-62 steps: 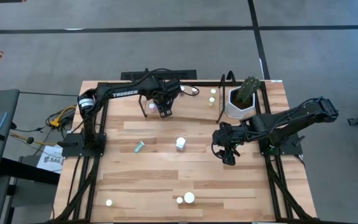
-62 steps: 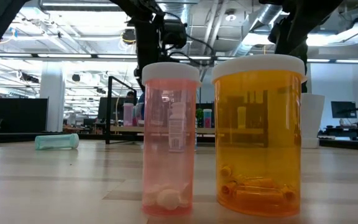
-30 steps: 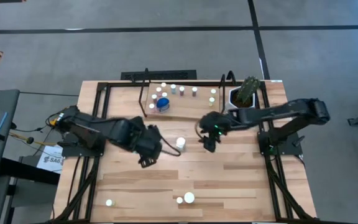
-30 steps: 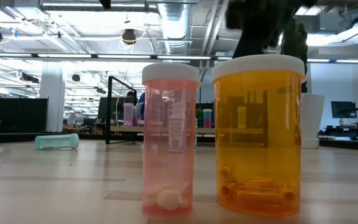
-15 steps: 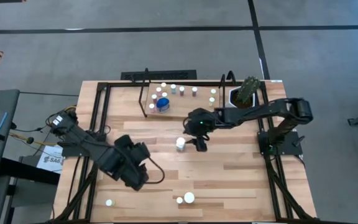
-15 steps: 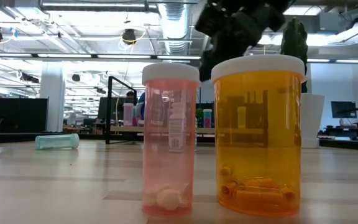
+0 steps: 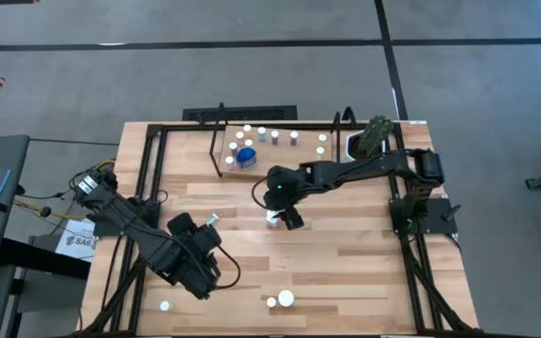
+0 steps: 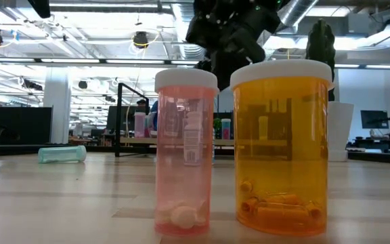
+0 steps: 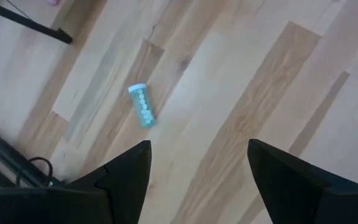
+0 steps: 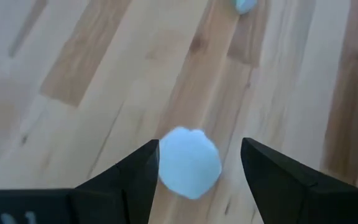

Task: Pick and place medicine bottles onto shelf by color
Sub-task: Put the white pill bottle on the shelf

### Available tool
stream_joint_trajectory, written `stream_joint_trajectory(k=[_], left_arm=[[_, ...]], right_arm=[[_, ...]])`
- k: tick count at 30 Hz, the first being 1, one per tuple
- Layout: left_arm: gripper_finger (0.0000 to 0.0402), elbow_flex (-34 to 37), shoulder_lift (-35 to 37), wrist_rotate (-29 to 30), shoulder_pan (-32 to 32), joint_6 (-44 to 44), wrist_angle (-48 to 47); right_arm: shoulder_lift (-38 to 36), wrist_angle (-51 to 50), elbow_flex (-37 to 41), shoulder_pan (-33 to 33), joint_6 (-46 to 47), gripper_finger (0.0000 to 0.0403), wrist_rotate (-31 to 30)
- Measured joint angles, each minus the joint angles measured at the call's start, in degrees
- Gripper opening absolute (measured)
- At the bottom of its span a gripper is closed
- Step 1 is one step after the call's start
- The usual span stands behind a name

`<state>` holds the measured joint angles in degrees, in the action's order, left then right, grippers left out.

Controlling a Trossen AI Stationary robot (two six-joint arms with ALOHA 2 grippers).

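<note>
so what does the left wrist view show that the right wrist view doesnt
Only the left wrist view shows the teal bottle whole, lying on its side on the bare wood ahead of the open left pincer, and a black frame bar at one edge.

Only the right wrist view shows a white-capped bottle seen from above, standing between the open right pincer's fingers, not yet gripped.

Both show the wooden table and open dark fingers. The right wrist view also catches a teal scrap at its edge, probably that same bottle.
</note>
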<state>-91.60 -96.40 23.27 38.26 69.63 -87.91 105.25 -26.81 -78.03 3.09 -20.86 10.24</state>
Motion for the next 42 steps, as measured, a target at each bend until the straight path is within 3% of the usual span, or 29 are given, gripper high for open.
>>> stream_joint_trajectory(k=[8, 28, 42], left_arm=[[0.0254, 0.0, 0.0, 0.0, 0.0, 0.0, -0.7], [0.0254, 0.0, 0.0, 1.5, 0.0, 0.0, -0.8], [0.0254, 0.0, 0.0, 2.6, 0.0, 0.1, -0.1]], right_arm=[[1.0, -2.1, -1.7, 0.0, -5.1, 0.0249, 0.1], [1.0, -3.8, -1.7, -0.1, -1.6, 0.025, 0.2], [0.9, -4.3, -1.7, -0.2, 0.5, 0.0301, 0.2]])
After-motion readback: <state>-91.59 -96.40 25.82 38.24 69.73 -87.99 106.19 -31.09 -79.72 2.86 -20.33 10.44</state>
